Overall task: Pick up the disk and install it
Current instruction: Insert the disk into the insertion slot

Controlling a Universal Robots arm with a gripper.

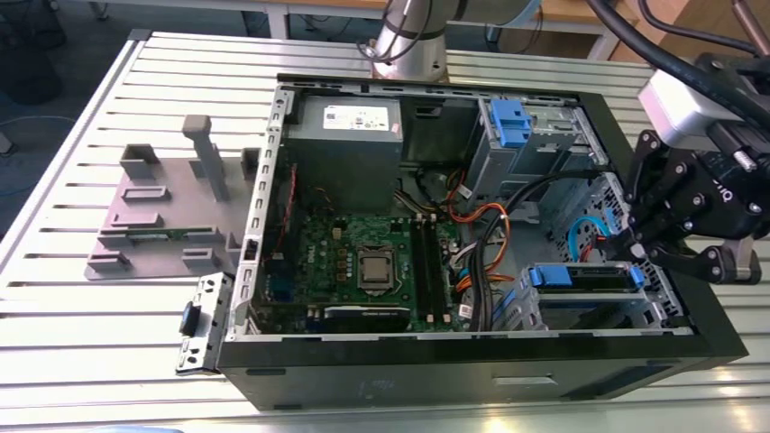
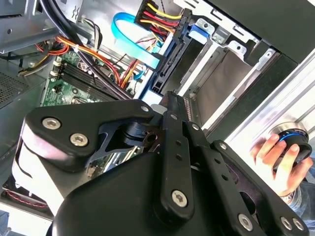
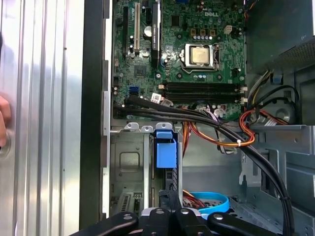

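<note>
Slatted metal table, open PC case lying on it. Exterior view: gripper above the case's right side, over the disk seated edge-up in the drive bay. Second wrist view: a hand on a knob outside the case. First wrist view: blue disk bracket just below the motherboard; can't tell jaw opening or any grip.

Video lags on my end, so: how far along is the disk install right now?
Placement looks done: the disk, with its blue bracket, stands on edge inside the drive cage at a corner of the open computer case. Now: the gripper sits right at the disk's outer end. Left: I cannot tell whether the disk is pushed fully home.
</note>
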